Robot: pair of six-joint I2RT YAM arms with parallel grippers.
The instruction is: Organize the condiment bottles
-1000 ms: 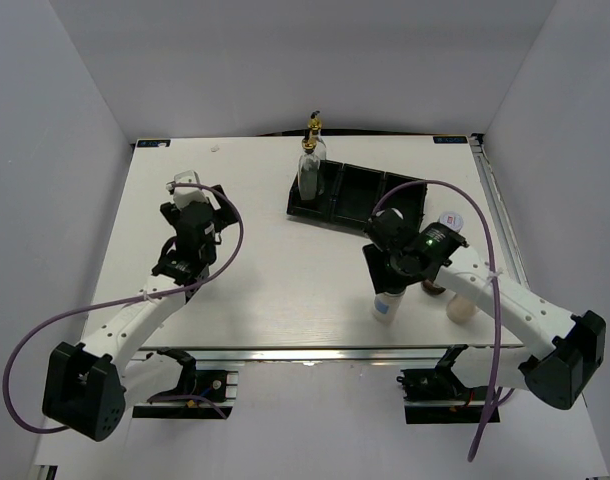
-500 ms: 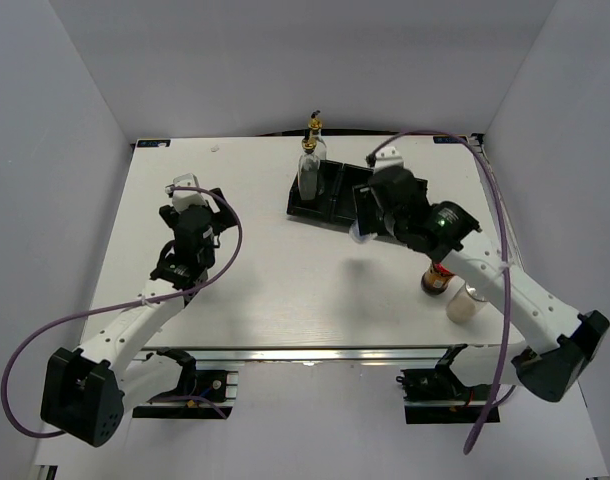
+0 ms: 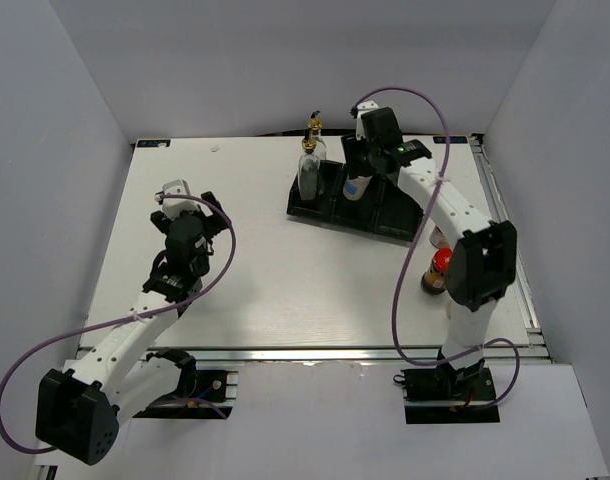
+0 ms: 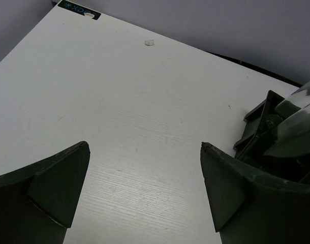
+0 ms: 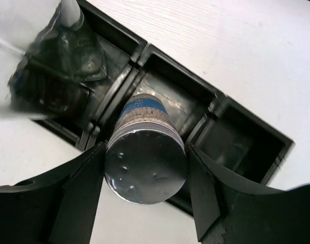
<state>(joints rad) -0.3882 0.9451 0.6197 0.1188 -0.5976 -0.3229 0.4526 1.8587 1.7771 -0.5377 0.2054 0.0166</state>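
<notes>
Shaker (image 3: 357,190) reaches the tray (image 3: 390,215)

From above, the right gripper (image 3: 355,176) has swung in from the near edge, clamping the silver-capped shaker. Left wrist: left gripper (image 4: 144,152) gapes, empty. Right wrist: shaker hangs over the tray's middle compartment; lowering looks next.

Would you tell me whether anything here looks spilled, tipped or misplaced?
Nothing spilled or tipped; the glass bottle stands upright in the tray. Only a small white scrap lies near the table's far edge.
</notes>
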